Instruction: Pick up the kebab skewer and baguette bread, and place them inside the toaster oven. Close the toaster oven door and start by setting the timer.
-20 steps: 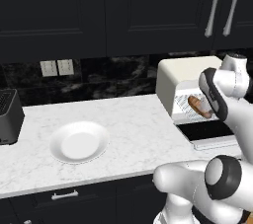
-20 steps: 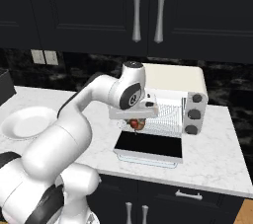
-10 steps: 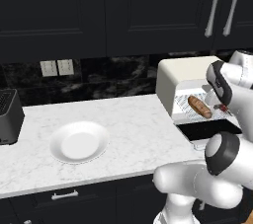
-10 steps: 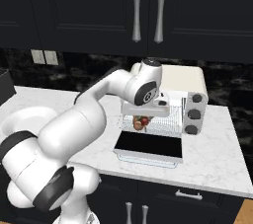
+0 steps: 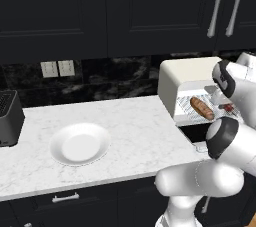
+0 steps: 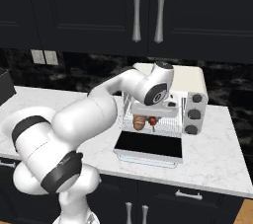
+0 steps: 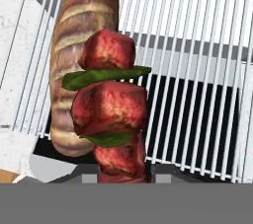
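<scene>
While I reach into the oven: my jaws are clenched on the skewer (image 7: 114,114).
Skewer: red meat chunks and green slices, held above the rack (image 7: 207,60), just beside the bread.
Bread (image 5: 201,108): lying on the rack inside the oven (image 6: 190,82).
Door (image 6: 148,146): folded down, open.
Plate (image 5: 80,143): on the counter (image 5: 135,126), well apart.

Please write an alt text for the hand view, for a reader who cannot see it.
Close-up from the hand camera: the gripper, shut on the kebab skewer of red meat chunks and green pieces, holds it over the toaster oven's wire rack. The baguette bread already lies on the rack, beside and partly behind the skewer.
</scene>
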{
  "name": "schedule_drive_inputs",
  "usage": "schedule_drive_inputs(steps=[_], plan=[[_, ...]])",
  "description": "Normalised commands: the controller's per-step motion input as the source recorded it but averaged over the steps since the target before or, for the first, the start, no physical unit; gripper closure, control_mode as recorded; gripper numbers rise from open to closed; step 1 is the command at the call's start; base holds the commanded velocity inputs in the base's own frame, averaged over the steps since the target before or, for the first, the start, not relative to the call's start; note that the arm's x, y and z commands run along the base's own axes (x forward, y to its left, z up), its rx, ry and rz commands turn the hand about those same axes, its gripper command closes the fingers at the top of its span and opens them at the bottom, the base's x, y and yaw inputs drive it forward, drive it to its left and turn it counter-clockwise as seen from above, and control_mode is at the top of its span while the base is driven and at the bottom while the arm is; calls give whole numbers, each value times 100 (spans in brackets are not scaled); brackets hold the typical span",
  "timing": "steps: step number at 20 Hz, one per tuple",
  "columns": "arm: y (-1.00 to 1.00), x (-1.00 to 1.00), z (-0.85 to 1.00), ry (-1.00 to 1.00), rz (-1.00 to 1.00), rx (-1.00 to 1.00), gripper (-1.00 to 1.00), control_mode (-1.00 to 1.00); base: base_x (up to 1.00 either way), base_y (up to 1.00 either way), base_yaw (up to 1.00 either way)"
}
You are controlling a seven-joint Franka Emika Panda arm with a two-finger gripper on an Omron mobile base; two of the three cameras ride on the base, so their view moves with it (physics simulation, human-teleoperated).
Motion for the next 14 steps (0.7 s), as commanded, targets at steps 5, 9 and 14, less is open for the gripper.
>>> schedule_drive_inputs(steps=[5, 9, 14], plan=[[-12, 21, -11, 0, 0, 0, 100, -100, 0, 0, 0], [-7, 12, -29, 0, -2, 0, 100, -100, 0, 0, 0], [-4, 22, -23, -1, -2, 0, 100, -100, 0, 0, 0]])
